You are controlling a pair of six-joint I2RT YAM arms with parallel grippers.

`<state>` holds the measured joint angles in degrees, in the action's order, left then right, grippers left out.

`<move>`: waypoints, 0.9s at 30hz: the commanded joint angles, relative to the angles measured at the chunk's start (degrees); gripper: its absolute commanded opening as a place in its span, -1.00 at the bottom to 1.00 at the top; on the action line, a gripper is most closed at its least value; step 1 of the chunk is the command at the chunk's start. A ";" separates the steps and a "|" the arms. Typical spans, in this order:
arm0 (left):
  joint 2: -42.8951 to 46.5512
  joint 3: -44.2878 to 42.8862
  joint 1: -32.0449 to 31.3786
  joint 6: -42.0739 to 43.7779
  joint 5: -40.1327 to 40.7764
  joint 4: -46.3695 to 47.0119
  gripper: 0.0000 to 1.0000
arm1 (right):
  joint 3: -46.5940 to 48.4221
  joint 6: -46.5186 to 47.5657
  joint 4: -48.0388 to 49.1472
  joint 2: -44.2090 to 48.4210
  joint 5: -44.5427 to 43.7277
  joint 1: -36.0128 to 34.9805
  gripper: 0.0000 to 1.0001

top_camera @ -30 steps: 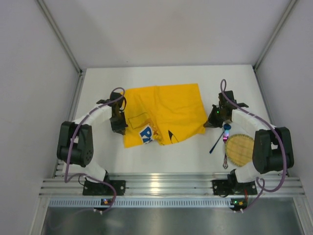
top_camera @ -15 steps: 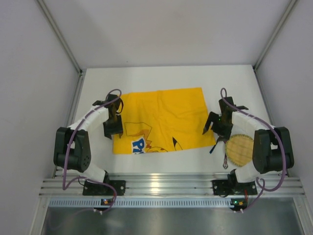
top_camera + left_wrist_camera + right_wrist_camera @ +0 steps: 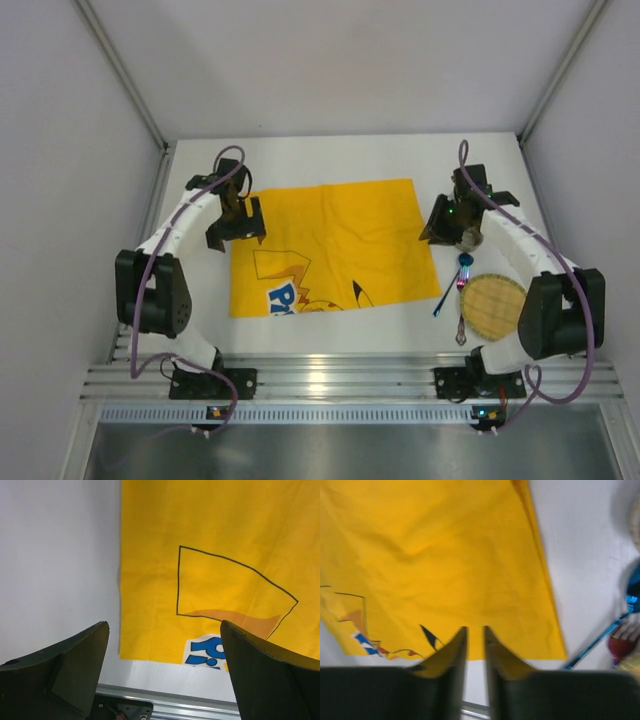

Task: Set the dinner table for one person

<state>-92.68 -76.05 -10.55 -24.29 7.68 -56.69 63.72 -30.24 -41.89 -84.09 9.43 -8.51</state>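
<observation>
The dinner table [image 3: 330, 160] is a white top. A yellow cartoon-printed cloth [image 3: 335, 245] lies spread flat on its middle. My left gripper [image 3: 237, 230] hovers over the cloth's far left edge, and in its wrist view it [image 3: 164, 630] stands wide open and empty above the cloth [image 3: 225, 530]. My right gripper [image 3: 443, 228] is over the cloth's right edge. In its wrist view it [image 3: 475, 629] has its jaws a narrow gap apart with nothing between them, and the cloth [image 3: 445, 540] lies below.
A round woven mat [image 3: 492, 306] lies at the near right. A blue-handled spoon [image 3: 448, 292] and another utensil [image 3: 461, 325] lie beside it. The spoon [image 3: 597, 642] also shows in the right wrist view. A silver rail [image 3: 330, 380] runs along the near edge.
The cloth was bunched up between both shut grippers; it now lies flat. Both grippers have let go, opened and moved up and away toward the far side.
</observation>
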 commanded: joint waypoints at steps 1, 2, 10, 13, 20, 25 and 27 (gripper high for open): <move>-6.35 -2.61 0.17 0.21 -4.95 4.30 0.96 | 2.37 -1.13 9.17 -4.38 10.31 -2.11 -0.98; -9.15 -3.22 0.17 0.30 -5.48 4.83 0.96 | 3.15 -2.18 11.02 -6.24 11.82 -2.38 -1.00; -22.62 -13.24 0.17 1.97 -7.42 5.62 0.93 | 16.68 -5.45 21.59 -30.65 23.17 -3.70 -1.00; -26.49 -16.14 0.26 2.84 -6.28 4.92 0.93 | 20.82 -5.27 20.45 -36.03 22.74 -3.35 -1.00; -36.05 -29.30 1.67 4.25 -4.61 0.97 0.94 | 25.91 -4.83 13.86 -39.74 12.81 -0.98 -1.00; -40.20 -35.04 2.55 4.61 -3.55 -2.29 0.94 | 29.79 -2.72 10.26 -42.72 10.70 -0.01 -1.00; -40.21 -34.43 2.63 4.26 -3.46 -2.29 0.94 | 31.11 -2.37 9.81 -43.26 10.43 0.16 -1.00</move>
<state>-131.44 -109.54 -8.49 -20.56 2.39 -57.23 92.07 -34.57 -29.10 -125.84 23.55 -9.04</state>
